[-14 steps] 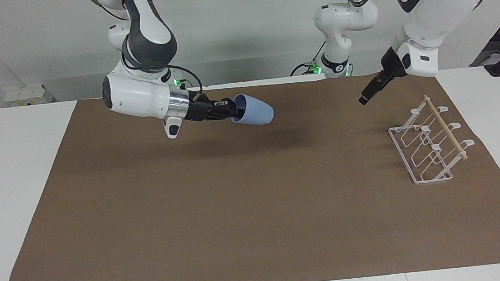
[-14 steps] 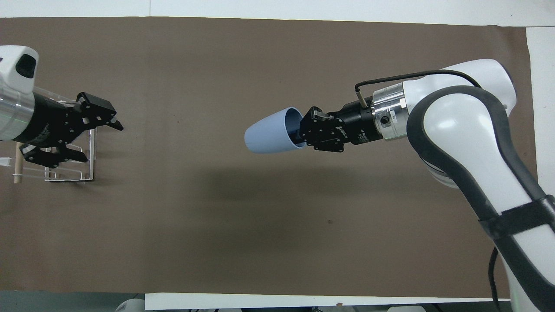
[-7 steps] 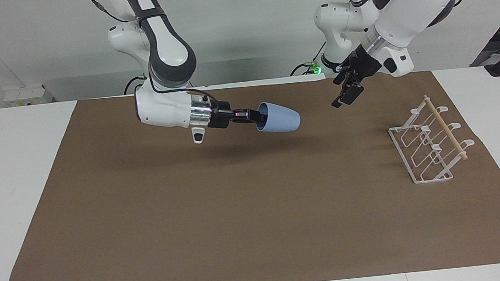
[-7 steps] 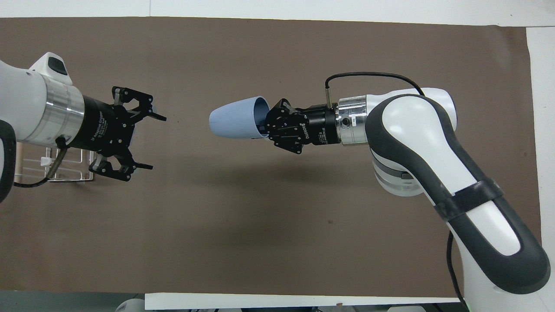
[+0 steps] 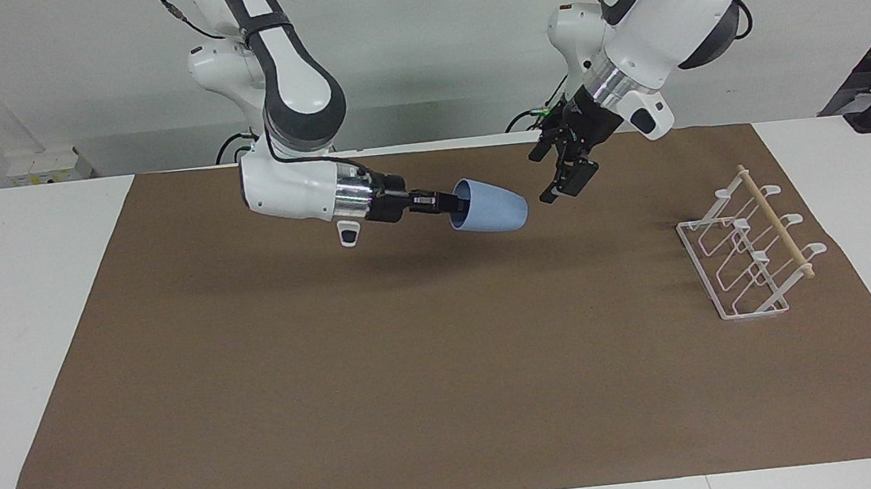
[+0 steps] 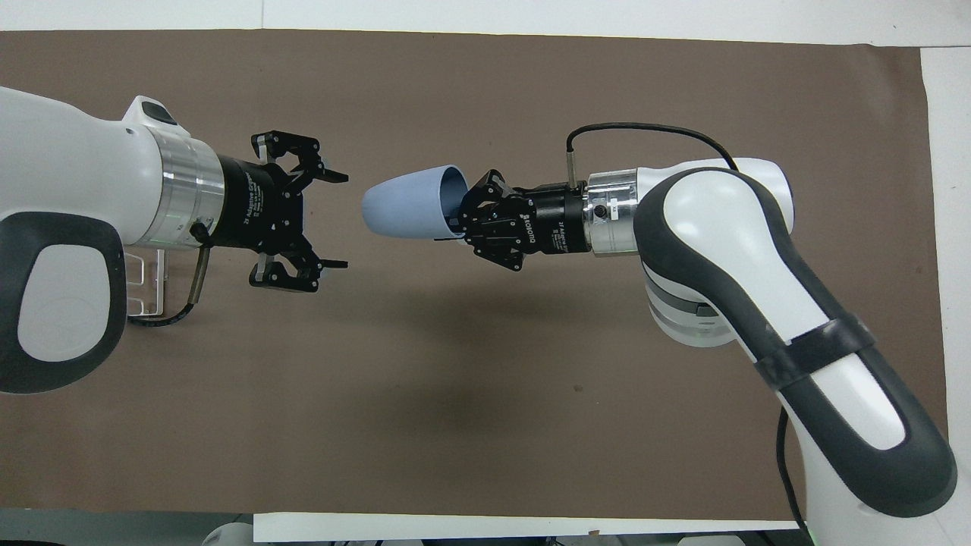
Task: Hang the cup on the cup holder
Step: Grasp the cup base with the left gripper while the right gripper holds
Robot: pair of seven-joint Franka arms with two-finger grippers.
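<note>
Since a second ago both arms have swung toward the middle of the desk: the left arm has left the air over the cup holder (image 5: 749,250) and now faces the cup (image 5: 489,206), which the right arm has carried toward it.

A brown mat (image 5: 416,374) covers most of the white desk (image 5: 27,316); nothing else lies on it but the cup holder. This is a white wire rack with a rectangular base, slanted looped prongs and a pale wooden dowel along its top. It sits on the mat near the edge at the left arm's end of the desk, and no cup hangs on it. In the overhead view only a corner of it (image 6: 146,284) shows under the left arm.

The right gripper (image 5: 443,203) is clamped on the rim of the cup, one finger inside the mouth. The cup (image 6: 413,205) is a small light-blue tumbler, plain, matte and handleless, tapering from a wide rim to a narrower bottom. It is held on its side in the air over the middle of the mat, bottom pointing at the left gripper (image 6: 337,221).

The left gripper (image 5: 558,185) hangs just beside the cup's bottom, not touching it, its fingers spread wide with nothing between them.
</note>
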